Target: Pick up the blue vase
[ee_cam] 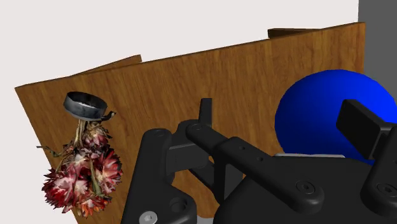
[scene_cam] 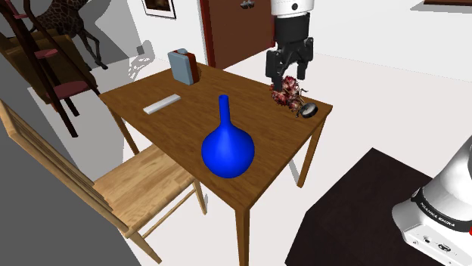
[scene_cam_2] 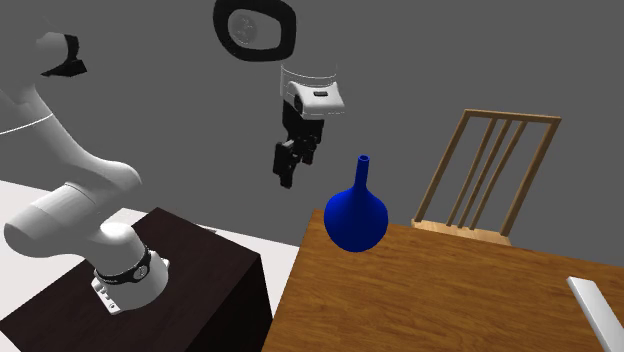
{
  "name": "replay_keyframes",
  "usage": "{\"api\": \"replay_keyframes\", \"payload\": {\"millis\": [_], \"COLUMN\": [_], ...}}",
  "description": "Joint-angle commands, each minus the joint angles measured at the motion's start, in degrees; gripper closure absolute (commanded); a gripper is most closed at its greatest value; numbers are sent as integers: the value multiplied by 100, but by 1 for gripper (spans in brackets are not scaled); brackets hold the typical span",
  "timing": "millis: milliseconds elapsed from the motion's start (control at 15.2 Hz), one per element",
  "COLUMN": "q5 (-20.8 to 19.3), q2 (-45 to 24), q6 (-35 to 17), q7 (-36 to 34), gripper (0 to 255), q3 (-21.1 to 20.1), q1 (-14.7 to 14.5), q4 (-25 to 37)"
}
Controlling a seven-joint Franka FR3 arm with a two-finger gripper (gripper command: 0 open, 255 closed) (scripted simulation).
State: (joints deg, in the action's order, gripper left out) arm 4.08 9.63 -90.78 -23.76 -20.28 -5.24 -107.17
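Observation:
The blue vase, with a round belly and a thin neck, stands upright on the wooden table near its front edge. It also appears in the second exterior view and in the wrist view. My black gripper hangs open in the air over the table's far right side, well apart from the vase. In the second exterior view the gripper is left of the vase's neck. In the wrist view the fingers stand apart with nothing between them.
A bunch of dried flowers with a dark ring lies off to one side of the gripper. A grey-blue box and a white flat bar sit on the table's far side. A wooden chair stands at the left, the dark stand at the lower right.

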Motion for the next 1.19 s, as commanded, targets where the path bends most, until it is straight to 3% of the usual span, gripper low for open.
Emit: {"api": "replay_keyframes", "payload": {"millis": [0,396,792,1122], "q5": [-59,-439,-996,-941], "q2": [-414,-1811,-3450,-3315], "q6": [-9,210,819,356], "q7": [-266,-1060,-1715,-1683], "gripper": [0,0,0,0], "q3": [-140,-470,-574,-564], "q1": [-60,-395,-1074,-983], "q4": [401,1971,4167,3571]}}
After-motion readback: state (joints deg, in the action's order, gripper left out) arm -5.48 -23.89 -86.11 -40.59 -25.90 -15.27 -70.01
